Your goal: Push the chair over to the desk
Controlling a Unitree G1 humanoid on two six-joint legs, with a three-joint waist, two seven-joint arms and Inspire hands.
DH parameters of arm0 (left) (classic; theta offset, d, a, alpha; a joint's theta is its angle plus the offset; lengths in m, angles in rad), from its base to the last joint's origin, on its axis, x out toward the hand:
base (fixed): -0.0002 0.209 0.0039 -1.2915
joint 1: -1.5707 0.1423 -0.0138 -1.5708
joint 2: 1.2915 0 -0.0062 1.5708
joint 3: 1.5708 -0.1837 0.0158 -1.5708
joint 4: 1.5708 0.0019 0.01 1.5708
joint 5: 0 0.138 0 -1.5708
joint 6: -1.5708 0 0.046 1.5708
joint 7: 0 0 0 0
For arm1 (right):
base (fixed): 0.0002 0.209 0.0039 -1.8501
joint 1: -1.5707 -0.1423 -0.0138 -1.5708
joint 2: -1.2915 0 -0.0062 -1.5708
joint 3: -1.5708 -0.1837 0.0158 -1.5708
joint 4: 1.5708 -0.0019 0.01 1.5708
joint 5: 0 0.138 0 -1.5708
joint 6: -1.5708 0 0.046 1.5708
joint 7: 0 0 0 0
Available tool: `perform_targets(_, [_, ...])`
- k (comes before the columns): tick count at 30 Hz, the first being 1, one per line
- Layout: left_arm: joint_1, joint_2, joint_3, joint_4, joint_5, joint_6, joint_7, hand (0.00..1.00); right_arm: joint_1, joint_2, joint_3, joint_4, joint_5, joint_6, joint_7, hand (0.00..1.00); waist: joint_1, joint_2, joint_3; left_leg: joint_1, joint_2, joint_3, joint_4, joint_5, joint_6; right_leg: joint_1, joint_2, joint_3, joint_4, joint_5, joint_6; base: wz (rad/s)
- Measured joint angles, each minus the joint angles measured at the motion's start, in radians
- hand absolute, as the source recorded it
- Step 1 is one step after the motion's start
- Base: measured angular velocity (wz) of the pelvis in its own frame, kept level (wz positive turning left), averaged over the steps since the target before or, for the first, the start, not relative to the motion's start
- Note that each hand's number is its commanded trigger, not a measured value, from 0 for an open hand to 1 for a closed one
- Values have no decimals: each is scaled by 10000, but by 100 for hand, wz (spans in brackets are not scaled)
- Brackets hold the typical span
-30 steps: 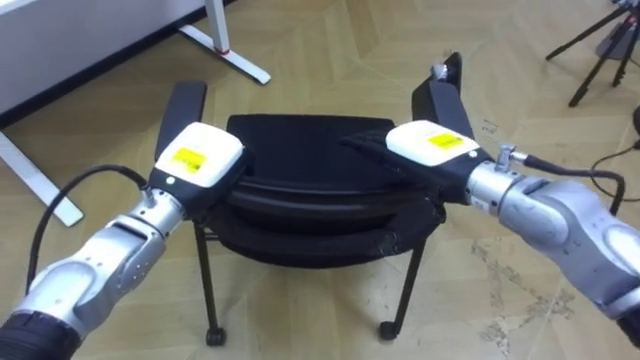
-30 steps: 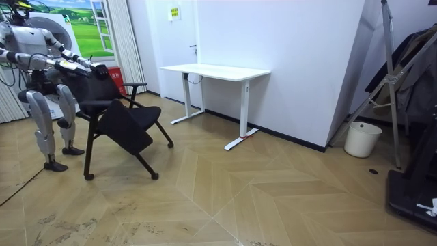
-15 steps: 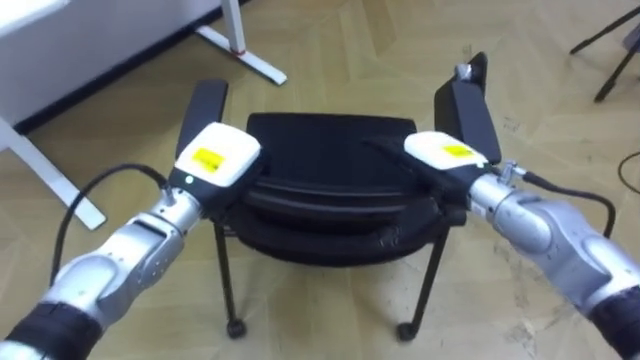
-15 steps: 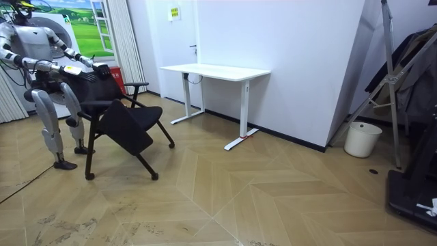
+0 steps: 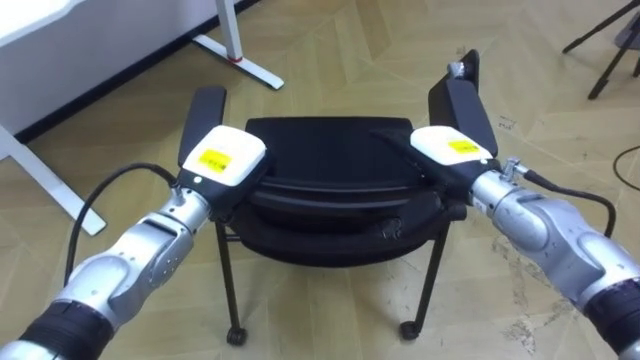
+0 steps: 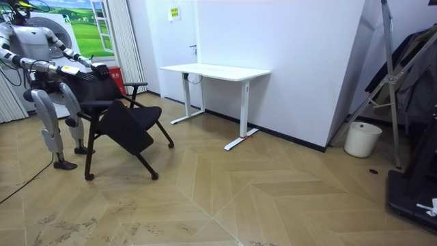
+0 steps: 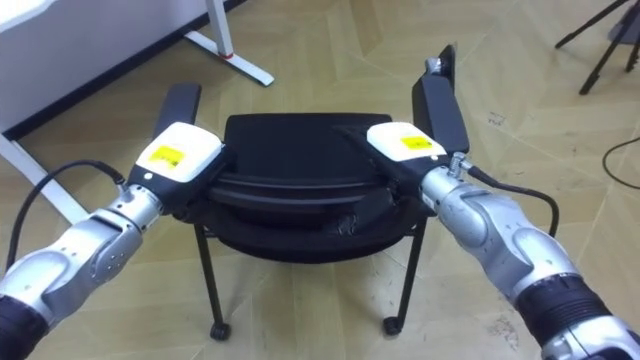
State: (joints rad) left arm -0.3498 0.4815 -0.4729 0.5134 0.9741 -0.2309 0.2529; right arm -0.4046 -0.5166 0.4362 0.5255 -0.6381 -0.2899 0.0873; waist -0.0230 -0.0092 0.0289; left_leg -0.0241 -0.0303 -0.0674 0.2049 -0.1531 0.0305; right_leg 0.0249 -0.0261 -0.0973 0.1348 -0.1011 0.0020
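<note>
A humanoid robot stands on the wooden floor (image 6: 273, 198) at the room view's left, just behind a black chair (image 6: 126, 123), both arms stretched forward to its backrest (image 5: 330, 195). Seen from the robot's own head, the left hand (image 5: 222, 160) lies on the left end of the backrest's top edge and the right hand (image 5: 450, 150) on the right end, each in contact with the chair. The fingers run on over the dark edge, open on the right hand, but whether they are clenched round it or lie released on it cannot be told for the left. The same high look down gives the seat (image 5: 320, 150) beyond the backrest, the left armrest (image 5: 203, 115) and right armrest (image 5: 462, 100) jutting forward on either side, and the small round feet (image 5: 409, 328) of the rear legs planted on the boards. It also takes in dark tripod legs (image 5: 600, 40) at the upper right. From across the room the chair is seen from the side, set well apart from a white desk (image 6: 215, 70) that stands against the white wall. Farther along that wall, towards the room view's right, a white bin (image 6: 362, 139) sits on the floor. Its rim is turned up and away, so what it holds cannot be made out. Beside the bin rises a tall metal stand (image 6: 390, 75) with dark cloth hanging behind it.
</note>
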Motion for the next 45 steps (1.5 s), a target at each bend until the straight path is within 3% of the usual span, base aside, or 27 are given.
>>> perform_targets(1, [0,0,0,0,0,0,-1,100,0,0,0,21,-1,-23,-26,90,0,0,0,0,1,-3,0,0,0,0,0,-1,2,0,0,0])
perform_targets(2, [0,0,0,0,0,0,-2,100,0,1,0,35,-2,-37,-48,100,0,0,0,0,1,-5,0,0,0,0,0,-1,4,0,0,0])
perform_targets(6, [0,0,0,0,0,-2,-2,100,1,1,1,49,-50,-97,-83,100,-24,0,0,-3,-1,-7,4,0,0,5,-5,-24,8,0,0,0])
perform_targets(18, [-2,-1,10,34,-1,-17,11,100,10,52,68,405,-1484,-888,-949,100,-46,-4,3,12,0,1,3,0,0,22,-7,-33,12,-4,5,0])
perform_targets(33, [-81,8,48,33,-6,-100,-42,100,35,158,164,754,-2406,-1241,-2126,100,-23,-52,17,14,-2,-1,-15,-1,-1,40,-31,-100,6,-66,18,0])
perform_targets(40, [-95,24,106,28,7,-169,-100,100,59,233,165,823,-2508,-1237,-2172,100,6,-245,-16,14,0,2,-11,-1,-1,40,-36,-105,35,-105,12,0])
perform_targets(45, [-388,20,85,417,66,-390,-75,100,54,408,164,1034,-2534,-1193,-2223,100,-2,-455,59,-4,13,33,243,-29,-15,41,-85,-244,415,-332,-21,9])
